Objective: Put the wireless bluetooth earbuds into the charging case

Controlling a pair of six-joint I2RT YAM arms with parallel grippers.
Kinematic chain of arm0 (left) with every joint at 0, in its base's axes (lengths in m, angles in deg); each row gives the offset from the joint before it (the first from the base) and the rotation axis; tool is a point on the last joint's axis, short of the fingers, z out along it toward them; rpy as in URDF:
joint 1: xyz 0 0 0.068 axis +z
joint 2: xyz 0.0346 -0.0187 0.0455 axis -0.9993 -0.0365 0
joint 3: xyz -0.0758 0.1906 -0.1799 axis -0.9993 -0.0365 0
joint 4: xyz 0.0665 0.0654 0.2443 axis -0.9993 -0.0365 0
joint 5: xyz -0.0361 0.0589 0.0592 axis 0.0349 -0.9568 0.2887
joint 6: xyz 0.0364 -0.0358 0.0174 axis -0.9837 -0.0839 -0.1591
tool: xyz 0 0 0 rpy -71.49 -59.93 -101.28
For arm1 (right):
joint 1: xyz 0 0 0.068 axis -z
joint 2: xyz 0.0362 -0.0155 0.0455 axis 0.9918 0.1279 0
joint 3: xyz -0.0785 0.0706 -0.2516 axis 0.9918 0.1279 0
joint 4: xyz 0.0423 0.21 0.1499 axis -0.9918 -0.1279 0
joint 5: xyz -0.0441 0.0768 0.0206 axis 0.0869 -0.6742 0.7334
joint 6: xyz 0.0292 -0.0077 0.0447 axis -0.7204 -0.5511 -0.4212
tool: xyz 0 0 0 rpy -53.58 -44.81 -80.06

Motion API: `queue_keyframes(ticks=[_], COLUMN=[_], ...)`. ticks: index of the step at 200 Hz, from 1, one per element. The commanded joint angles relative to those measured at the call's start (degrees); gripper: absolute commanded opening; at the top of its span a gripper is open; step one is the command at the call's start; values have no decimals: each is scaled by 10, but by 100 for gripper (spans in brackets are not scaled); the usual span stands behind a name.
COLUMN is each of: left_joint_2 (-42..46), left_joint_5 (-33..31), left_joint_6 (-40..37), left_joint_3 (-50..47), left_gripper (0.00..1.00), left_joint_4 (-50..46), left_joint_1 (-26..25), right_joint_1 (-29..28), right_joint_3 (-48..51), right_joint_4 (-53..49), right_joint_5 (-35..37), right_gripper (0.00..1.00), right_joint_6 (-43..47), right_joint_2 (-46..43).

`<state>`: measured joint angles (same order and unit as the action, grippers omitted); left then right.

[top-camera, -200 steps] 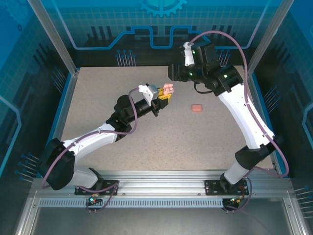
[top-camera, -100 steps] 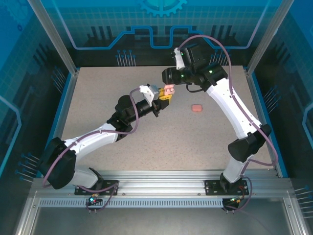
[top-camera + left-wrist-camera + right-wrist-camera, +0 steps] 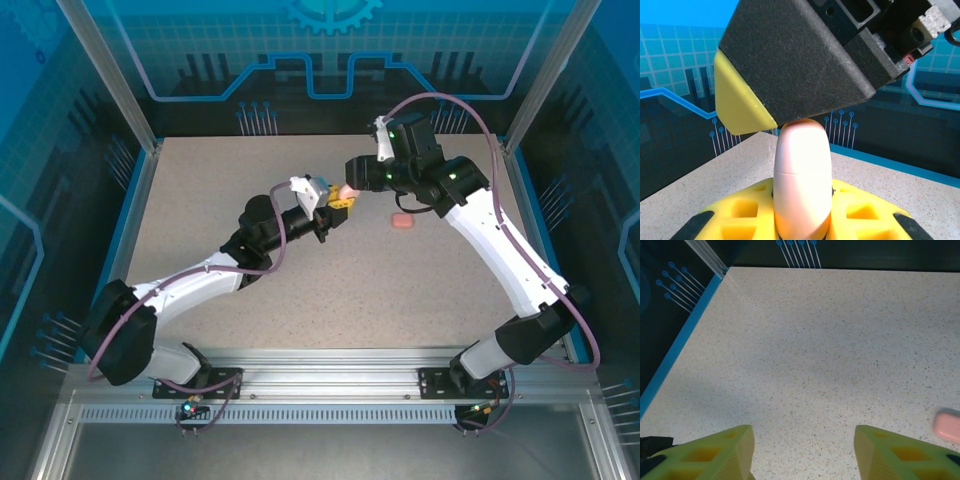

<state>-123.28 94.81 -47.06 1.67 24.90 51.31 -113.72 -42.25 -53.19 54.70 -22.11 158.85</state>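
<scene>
Item: pink charging case (image 3: 802,185), closed, a thin seam running across its body, rounded end uppermost in the left wrist view. Location: raised above the middle of the speckled table (image 3: 220,190), clamped between the yellow fingers (image 3: 747,217) of the left gripper (image 3: 338,200), which press on both of its sides; the lower end of the case is hidden between them. Holder: left arm, reaching from the near left towards the centre, fingers clenched on the case. Adjacent: right gripper (image 3: 352,172), reaching in from the far right, its black head just above and beside the held case in the top view. In the left wrist view one black finger (image 3: 790,65) with a yellow tip stands right over the rounded end of the case, at or very near contact; which of the two cannot be told. State of the right gripper (image 3: 803,440): released, its two yellow fingers well apart in its own wrist view, with bare table (image 3: 815,340) showing through the gap and nothing between them. Further item: second pink case (image 3: 403,221), lying flat on the table to the right of the two grippers, apart from both, seen blurred at the right edge of the right wrist view (image 3: 947,426)
</scene>
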Motion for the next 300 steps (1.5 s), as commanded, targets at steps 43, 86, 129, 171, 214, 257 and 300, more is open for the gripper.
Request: queue_keyframes(ticks=[43,86,129,171,214,257,300], left_joint_2=[-37,-108,-181,-254,-323,-401,-427], left_joint_5=[-55,-93,-114,-102,-69,-11,-9], left_joint_6=[69,181,311,403,474,549,553], left_joint_3=[0,-16,15,77,161,237,272], left_gripper=[0,0,0,0,0,0,24], left_joint_4=[31,31,-42,-137,-250,-312,-379], left_joint_1=[9,9,11,19,34,66,76], right_joint_1=[99,120,134,157,176,188,196], right_joint_3=[27,153,250,306,334,336,330], right_joint_4=[-1,36,65,84,87,88,85], right_joint_5=[1,-12,-15,-21,-27,-32,-38], right_gripper=[67,69,69,71,75,75,76], right_joint_6=[-58,-70,-86,-95,-97,-99,-100], right_joint_2=[-63,-95,-121,-136,-147,-149,-145])
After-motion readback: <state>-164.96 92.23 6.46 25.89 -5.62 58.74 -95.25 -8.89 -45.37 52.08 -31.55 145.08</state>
